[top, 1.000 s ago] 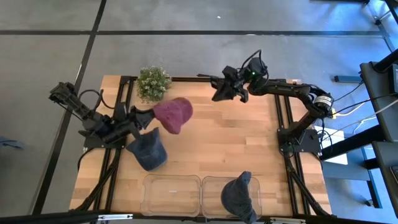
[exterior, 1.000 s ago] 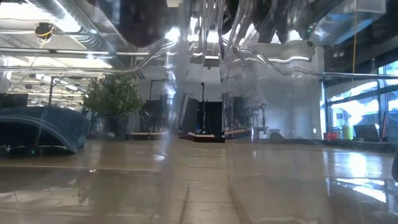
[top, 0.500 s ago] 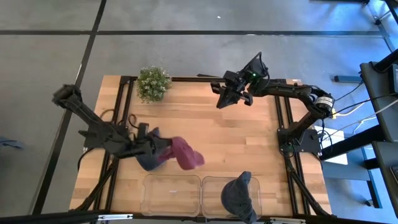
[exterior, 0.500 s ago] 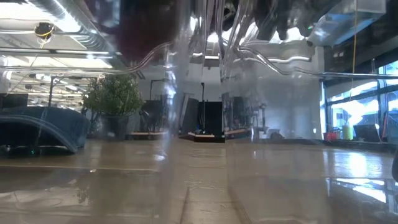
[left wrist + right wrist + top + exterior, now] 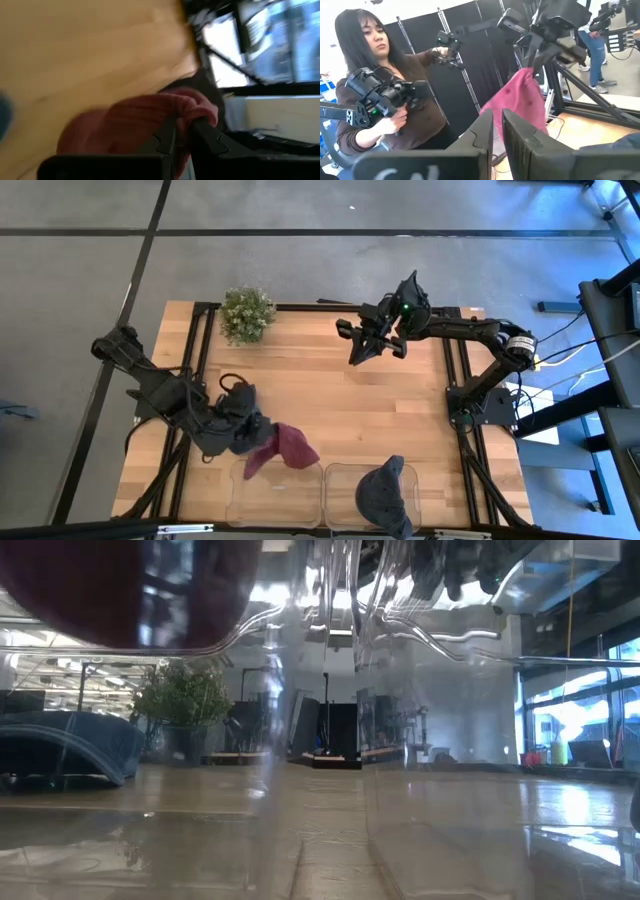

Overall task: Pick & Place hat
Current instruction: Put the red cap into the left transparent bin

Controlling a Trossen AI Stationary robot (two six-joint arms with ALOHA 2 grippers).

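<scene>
A maroon knit hat hangs from my left gripper over the far rim of the left clear bin. It also shows in the low view as the hat, and in the right wrist view as the hat. One dark blue hat lies on the table, partly under my left arm. Another dark blue hat sits in the right clear bin. My right gripper hovers over the far part of the table, slightly open and empty. My left gripper pinches a bunched fold of the maroon hat's knit fabric between its two fingers. It reaches slanting down from the table's left. The hat is lifted clear and hangs slack below the fingers, above the left bin.
A small potted plant stands at the far left corner of the table. The two clear bins sit side by side at the near edge. Bare wood lies between the arms. A person holding hand controllers stands by the table.
My left gripper has carried the maroon hat from near the plant toward the table's near edge, past the blue hat, to above the left bin. The hat stayed in its hold and now hangs lower. My right gripper shifted slightly toward the near side.
</scene>
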